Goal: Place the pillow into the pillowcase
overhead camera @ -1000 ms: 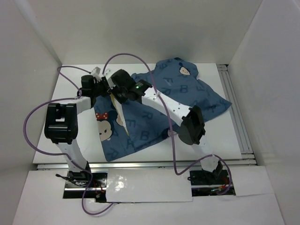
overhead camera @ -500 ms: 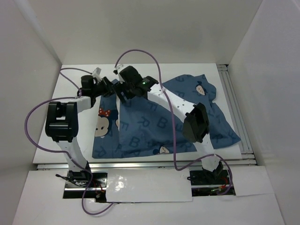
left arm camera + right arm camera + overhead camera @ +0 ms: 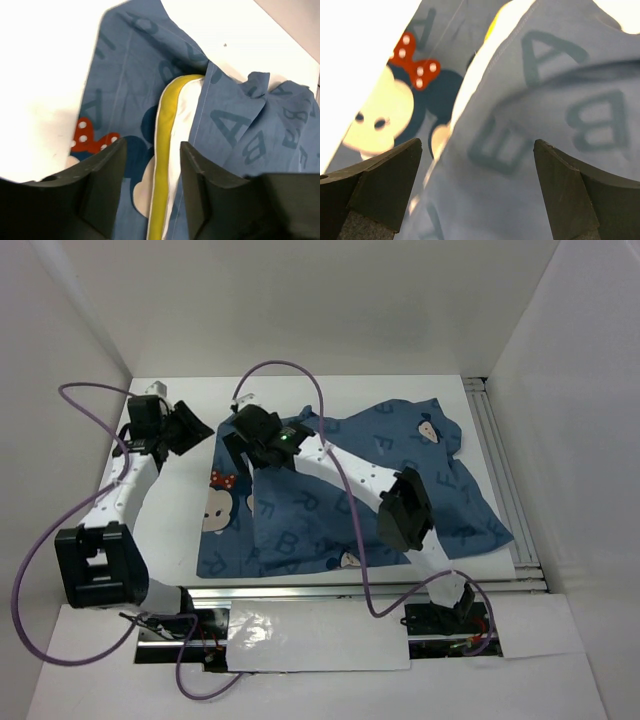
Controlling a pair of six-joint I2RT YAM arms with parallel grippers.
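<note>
The blue lettered pillowcase (image 3: pixel 300 520) lies spread over the table, bulging, with a mouse face (image 3: pixel 218 502) near its left edge. In the left wrist view a narrow white edge of the pillow (image 3: pixel 166 150), with its yellow seam, pokes out of the pillowcase (image 3: pixel 125 75) opening; the rest is hidden inside. My left gripper (image 3: pixel 198 430) hovers at the pillowcase's far left corner, open (image 3: pixel 152 145), and the seam shows in the gap beneath with nothing gripped. My right gripper (image 3: pixel 236 440) stands wide open (image 3: pixel 477 142) just above the pillowcase (image 3: pixel 545 125) fabric, holding nothing.
White walls close in the table on the left, back and right. A metal rail (image 3: pixel 500 460) runs along the right side. Purple cables (image 3: pixel 285 368) loop over both arms. The right arm's links (image 3: pixel 400 510) stretch across the pillowcase.
Both grippers have opened and let go of the fabric. The left arm has swung back to the left. The pillowcase has dropped and spread flatter, toward the right front.
</note>
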